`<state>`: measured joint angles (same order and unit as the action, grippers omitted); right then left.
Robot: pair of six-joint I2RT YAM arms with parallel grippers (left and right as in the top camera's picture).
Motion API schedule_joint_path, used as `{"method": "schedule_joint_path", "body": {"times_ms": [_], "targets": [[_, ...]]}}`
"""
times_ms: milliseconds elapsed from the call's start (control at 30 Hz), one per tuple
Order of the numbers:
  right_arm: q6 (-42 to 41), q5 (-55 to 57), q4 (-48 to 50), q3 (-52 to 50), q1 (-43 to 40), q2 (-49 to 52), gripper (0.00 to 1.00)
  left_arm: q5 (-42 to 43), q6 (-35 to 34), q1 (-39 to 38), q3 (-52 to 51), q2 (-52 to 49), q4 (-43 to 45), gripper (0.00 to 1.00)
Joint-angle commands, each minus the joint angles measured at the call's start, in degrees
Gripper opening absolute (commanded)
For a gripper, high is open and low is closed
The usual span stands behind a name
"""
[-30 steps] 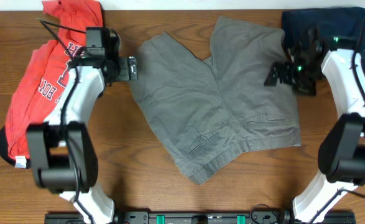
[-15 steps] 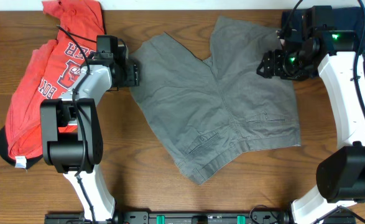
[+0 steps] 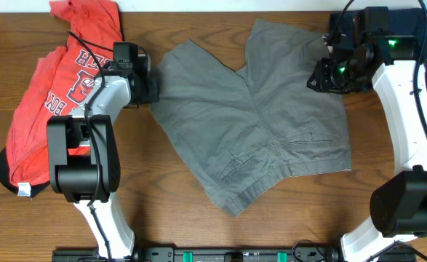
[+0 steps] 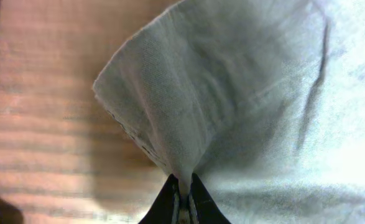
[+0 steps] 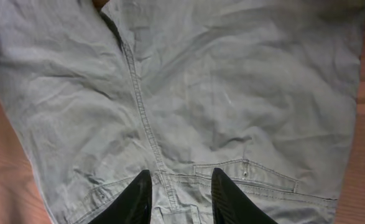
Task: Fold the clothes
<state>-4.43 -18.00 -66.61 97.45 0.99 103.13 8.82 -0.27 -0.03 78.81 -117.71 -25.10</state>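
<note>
**Left pincer (image 4: 183, 200) clamped on shorts (image 3: 257, 124), right pincer (image 5: 181, 194) apart**

At the left pincer: pressed together on a thin pinched fold of grey-olive cloth at the left leg's hem, with the fabric fanning outward from the grip. Just beside that fold, bare wood of the tabletop (image 3: 162, 211).

At the right pincer: two dark fingers (image 5: 134, 200) spread apart with nothing between them, poised high above the right leg, a slit back pocket just beside. Not touching the cloth.

Around both: shorts spread flat across the middle of the tabletop, legs toward the far edge, waistband toward the near edge.

Along the left edge, touching the left arm: a red-orange T-shirt (image 3: 53, 102) with white lettering, rumpled.

In the far right corner, behind the right arm: a dark navy garment (image 3: 411, 22).
</note>
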Motion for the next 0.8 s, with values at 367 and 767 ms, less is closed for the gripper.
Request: {"method": "schedule_joint_path", "body": {"times_ms": [367,767], "targets": [[-0.55,2.43,3.65,0.70,1.33,0.22,0.21,-7.04,-3.23,8.83,0.17,12.63,-31.71,0.06],[-1.33,3.61,6.51,0.68,5.40,6.75,0.21,-11.02,-3.89,9.11,0.17,25.42,-46.12,0.07]]}}
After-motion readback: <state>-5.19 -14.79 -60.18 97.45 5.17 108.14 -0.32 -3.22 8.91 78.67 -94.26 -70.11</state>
